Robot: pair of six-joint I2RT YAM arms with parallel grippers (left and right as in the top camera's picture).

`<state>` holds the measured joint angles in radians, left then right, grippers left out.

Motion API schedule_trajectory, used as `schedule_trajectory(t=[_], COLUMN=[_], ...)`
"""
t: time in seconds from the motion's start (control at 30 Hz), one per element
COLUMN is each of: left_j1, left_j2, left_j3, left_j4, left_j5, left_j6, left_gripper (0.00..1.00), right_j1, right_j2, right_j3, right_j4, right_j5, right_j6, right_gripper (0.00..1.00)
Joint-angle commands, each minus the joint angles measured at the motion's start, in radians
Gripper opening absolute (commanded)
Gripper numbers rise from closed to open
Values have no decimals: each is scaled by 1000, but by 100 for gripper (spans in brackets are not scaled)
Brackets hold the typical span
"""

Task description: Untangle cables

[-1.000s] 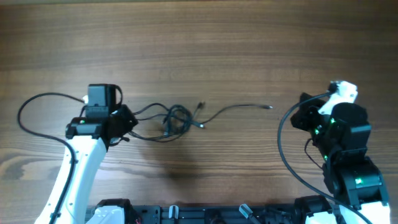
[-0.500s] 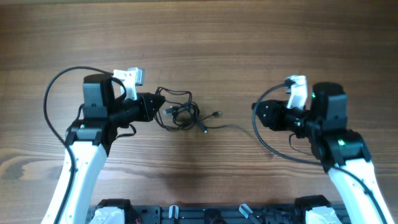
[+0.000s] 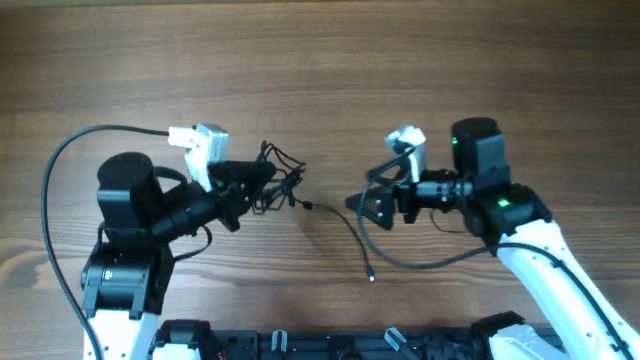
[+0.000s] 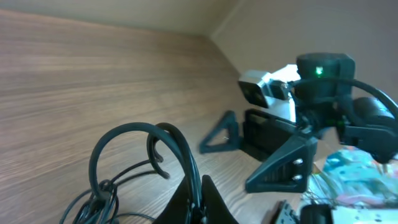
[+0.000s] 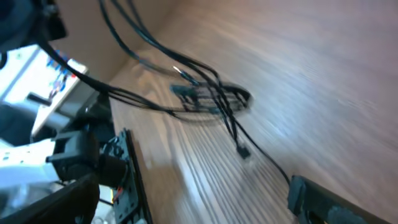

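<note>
The cables [image 3: 278, 182] are thin black wires bunched in a small knot left of the table's middle. My left gripper [image 3: 248, 188] is shut on a loop of that bunch. The left wrist view shows the jaws [image 4: 200, 202] pinched on a cable, with loose loops [image 4: 124, 134] arching up beside them. One free strand [image 3: 345, 225] trails right and toward the front, ending in a tiny plug [image 3: 371, 276]. My right gripper [image 3: 372, 205] stands open just right of the knot, holding nothing. In the right wrist view the cables [image 5: 211, 93] lie ahead, blurred, with one finger [image 5: 311, 199] at the lower right.
Thick black camera leads [image 3: 420, 262] arc out from both arms, one at the far left [image 3: 60, 180] and one under the right arm. A black rail [image 3: 300, 345] runs along the table's front edge. Wooden tabletop [image 3: 320, 70] stretches behind.
Both arms have swung in toward the middle. The left gripper has carried the bunch with it. The right gripper has opened, and the long strand now curls toward the front.
</note>
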<state>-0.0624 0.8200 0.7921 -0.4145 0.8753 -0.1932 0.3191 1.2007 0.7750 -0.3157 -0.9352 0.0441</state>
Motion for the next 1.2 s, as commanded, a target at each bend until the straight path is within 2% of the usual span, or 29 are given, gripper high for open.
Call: schedule_trajectory(t=[0.0, 0.07, 0.33, 0.4, 0.57, 0.7, 0.87, 0.97, 1.03, 1.17], left_j1=[-46, -66, -95, -110, -168, -204, -217, -217, -217, -214], left_j2=[-12, -12, -12, -12, -13, -13, -15, -15, -15, -15], left_j3=[-3, -3, -3, -3, -3, -3, -3, -3, -3, -3], left_j4=[13, 35, 205, 219, 233, 280, 292, 292, 292, 291], left_j5=[34, 34, 34, 46, 147, 285, 325, 351, 394, 444], left_j6=[-55, -87, -261, -268, -267, -267, -264, -263, -259, -256], left_gripper=[4, 4, 4, 4, 4, 4, 4, 4, 4, 4], right_j1=[102, 157, 291, 300, 298, 288, 262, 214, 148, -32], right_j2=[4, 5, 48, 76, 170, 203, 203, 202, 202, 201], right_j3=[16, 16, 16, 16, 16, 16, 16, 16, 16, 16], right_j4=[75, 130, 279, 312, 425, 475, 477, 421, 371, 306], right_j5=[196, 300, 492, 604, 867, 924, 941, 1106, 1182, 1117], right_j6=[45, 71, 77, 163, 320, 356, 347, 402, 475, 480], right_gripper=[100, 100, 100, 100, 100, 100, 100, 100, 100, 100])
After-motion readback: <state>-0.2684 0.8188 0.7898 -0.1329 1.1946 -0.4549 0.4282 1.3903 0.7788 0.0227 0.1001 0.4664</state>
